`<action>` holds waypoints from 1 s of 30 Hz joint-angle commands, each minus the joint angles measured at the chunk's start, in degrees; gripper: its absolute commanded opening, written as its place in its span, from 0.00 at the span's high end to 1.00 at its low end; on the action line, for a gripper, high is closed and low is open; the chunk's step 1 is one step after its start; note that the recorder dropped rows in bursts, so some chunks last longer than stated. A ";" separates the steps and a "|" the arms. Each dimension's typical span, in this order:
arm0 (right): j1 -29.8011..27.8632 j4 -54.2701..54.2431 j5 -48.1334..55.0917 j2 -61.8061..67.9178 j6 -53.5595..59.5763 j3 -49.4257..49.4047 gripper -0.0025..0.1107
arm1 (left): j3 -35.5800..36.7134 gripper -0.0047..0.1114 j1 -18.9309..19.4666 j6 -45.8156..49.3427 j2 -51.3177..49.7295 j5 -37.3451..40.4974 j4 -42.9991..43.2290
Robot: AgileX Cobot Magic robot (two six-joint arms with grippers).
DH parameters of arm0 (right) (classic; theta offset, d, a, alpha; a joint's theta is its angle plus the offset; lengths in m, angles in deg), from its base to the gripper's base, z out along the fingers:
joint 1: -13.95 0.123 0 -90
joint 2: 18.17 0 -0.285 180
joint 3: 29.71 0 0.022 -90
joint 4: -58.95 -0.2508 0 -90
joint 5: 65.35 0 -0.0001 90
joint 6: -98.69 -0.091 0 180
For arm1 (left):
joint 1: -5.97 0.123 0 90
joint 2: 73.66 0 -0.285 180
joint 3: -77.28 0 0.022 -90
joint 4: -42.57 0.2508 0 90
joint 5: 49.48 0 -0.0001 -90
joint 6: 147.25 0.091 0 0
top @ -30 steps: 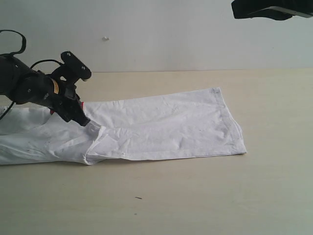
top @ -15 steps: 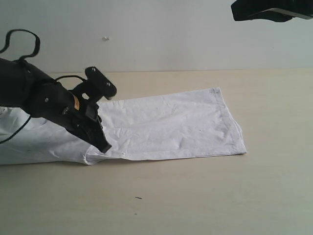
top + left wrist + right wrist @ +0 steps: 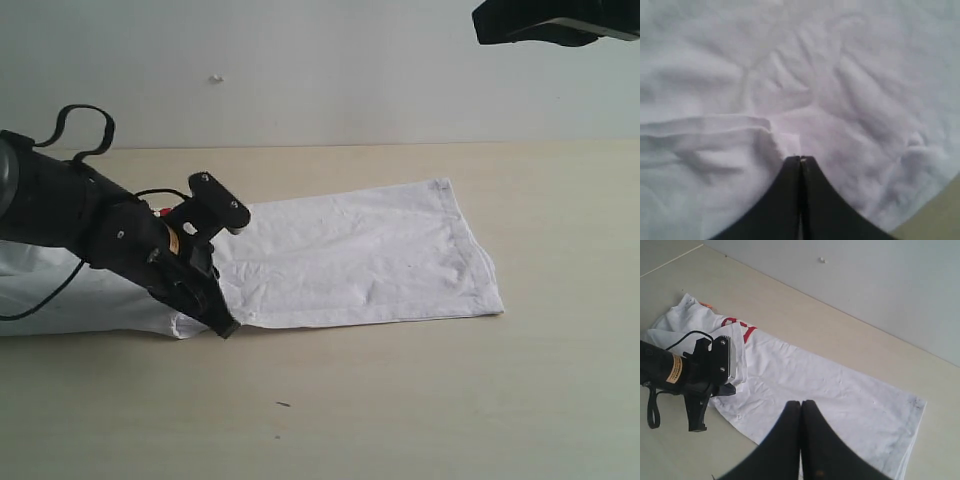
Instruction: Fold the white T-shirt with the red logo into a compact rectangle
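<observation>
Left gripper lower now, jaws together, on white T-shirt edge

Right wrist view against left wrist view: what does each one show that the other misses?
Only the right wrist view shows the red logo, the left arm from outside, the wall and the shut right tool. Only the left wrist view shows, close up, a small fold at the tips of the shut left tool. Both show the white T-shirt and some table.
</observation>
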 commanded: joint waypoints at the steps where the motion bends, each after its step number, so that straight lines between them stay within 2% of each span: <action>1: -0.04 -0.02 0.67 -0.37 -0.11 -0.31 0.98 | 0.07 0.96 0.75 -0.08 4.35 0.02 -0.57; 5: -0.04 -0.02 0.87 -0.37 0.00 -0.31 0.98 | -0.05 0.95 5.11 -5.92 8.33 1.09 -0.57; 7: -0.04 -0.02 0.87 -0.37 0.00 -0.31 0.98 | -0.05 0.91 8.42 -9.46 10.07 2.12 -0.57; 10: -0.04 -0.02 0.87 -0.37 0.00 -0.31 0.98 | -0.05 0.75 14.61 -11.26 12.11 5.19 -0.57; 13: -0.04 -0.02 0.87 -0.37 0.00 -0.31 0.98 | -0.05 0.54 20.92 -15.81 12.62 7.73 -0.72; 14: -0.04 -0.02 0.87 -0.37 0.00 -0.31 0.98 | -0.05 0.50 23.02 -17.00 12.62 8.55 -0.78; 17: -0.04 -0.02 0.87 -0.37 0.00 -0.31 0.98 | -0.05 0.51 28.43 -17.16 12.42 9.24 -1.46; 18: -0.04 -0.02 0.87 -0.37 0.00 -0.31 0.98 | -0.05 0.52 32.10 -17.16 12.15 8.97 -3.41; 25: -0.04 -0.02 0.87 -0.37 0.00 -0.31 0.98 | -0.52 0.52 42.11 -16.80 10.11 7.93 -7.57; 27: -0.04 -0.02 0.87 -0.37 0.00 -0.31 0.98 | -1.52 0.52 44.24 -15.17 8.33 9.56 -11.52; 29: -0.04 -0.02 0.87 -0.37 0.00 -0.31 0.98 | -3.40 0.51 45.86 -7.18 5.59 12.35 -21.71; 30: -0.04 -0.02 0.87 -0.37 0.00 -0.31 0.98 | -4.12 0.49 46.15 0.70 4.02 12.89 -30.63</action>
